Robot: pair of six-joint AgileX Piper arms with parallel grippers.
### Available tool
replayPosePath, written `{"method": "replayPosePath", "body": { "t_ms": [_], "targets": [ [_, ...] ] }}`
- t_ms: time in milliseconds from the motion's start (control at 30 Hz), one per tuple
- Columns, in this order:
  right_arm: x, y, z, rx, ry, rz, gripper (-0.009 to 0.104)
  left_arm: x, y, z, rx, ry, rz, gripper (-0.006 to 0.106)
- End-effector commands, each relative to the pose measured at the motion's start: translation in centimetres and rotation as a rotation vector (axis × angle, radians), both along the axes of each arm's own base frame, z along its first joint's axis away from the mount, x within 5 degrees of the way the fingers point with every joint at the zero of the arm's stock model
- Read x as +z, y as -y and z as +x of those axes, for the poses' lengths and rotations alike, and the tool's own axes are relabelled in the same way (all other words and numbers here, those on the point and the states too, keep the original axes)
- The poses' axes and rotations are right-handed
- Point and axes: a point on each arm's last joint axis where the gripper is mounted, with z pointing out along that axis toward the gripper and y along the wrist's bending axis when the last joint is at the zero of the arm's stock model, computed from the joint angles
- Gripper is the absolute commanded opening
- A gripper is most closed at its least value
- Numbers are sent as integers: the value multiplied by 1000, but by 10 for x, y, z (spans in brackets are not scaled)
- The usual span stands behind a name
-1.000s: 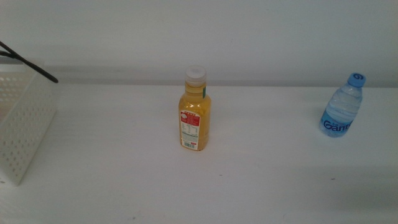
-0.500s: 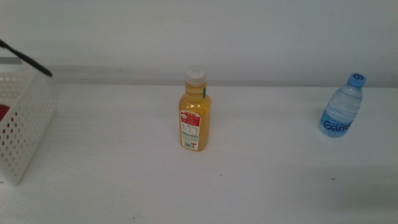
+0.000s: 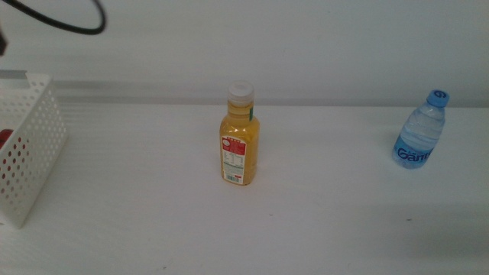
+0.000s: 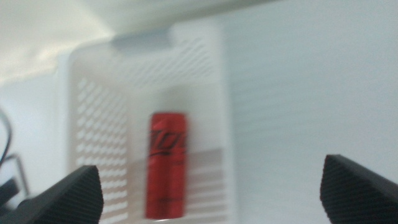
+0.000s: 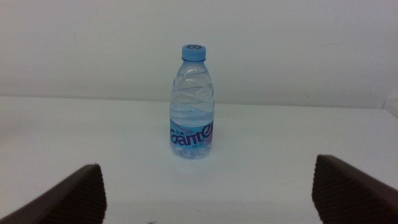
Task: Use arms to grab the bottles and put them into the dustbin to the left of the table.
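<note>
The red can point(image 4: 166, 163) lies inside the white perforated dustbin point(image 4: 93, 118), seen from above in the left wrist view. My left gripper point(image 4: 208, 169) hangs over the dustbin, open and holding nothing. In the middle view the dustbin point(image 3: 30, 153) sits at the left edge, with a bit of red showing through its holes. The orange juice bottle point(image 3: 240, 137) stands upright mid-table. The small water bottle point(image 3: 420, 131) stands at the far right. My right gripper point(image 5: 206, 167) is open and faces the water bottle point(image 5: 193, 102) from a short distance, not touching it.
A black cable point(image 3: 72, 25) loops across the top left corner of the middle view. The white table point(image 3: 336, 221) runs back to a white wall. The two standing bottles are far apart.
The black cable over the dustbin has swung upward. Red now shows through the dustbin's holes where none did a second ago. Both standing bottles have stayed put.
</note>
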Motion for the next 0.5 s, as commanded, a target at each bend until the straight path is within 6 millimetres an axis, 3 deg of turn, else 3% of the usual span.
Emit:
{"method": "replayPosePath", "body": {
  "t_ms": [0,267,467],
  "targets": [
    [-12,0,-1,-7,0,-6,88,10,29,-22,-55,6,-42,94],
    [-12,0,-1,-7,0,-6,88,-13,86,-75,-258,262,-28,94],
    [-12,0,-1,-7,0,-6,88,-46,113,-117,-389,495,-65,94]
  ]
}}
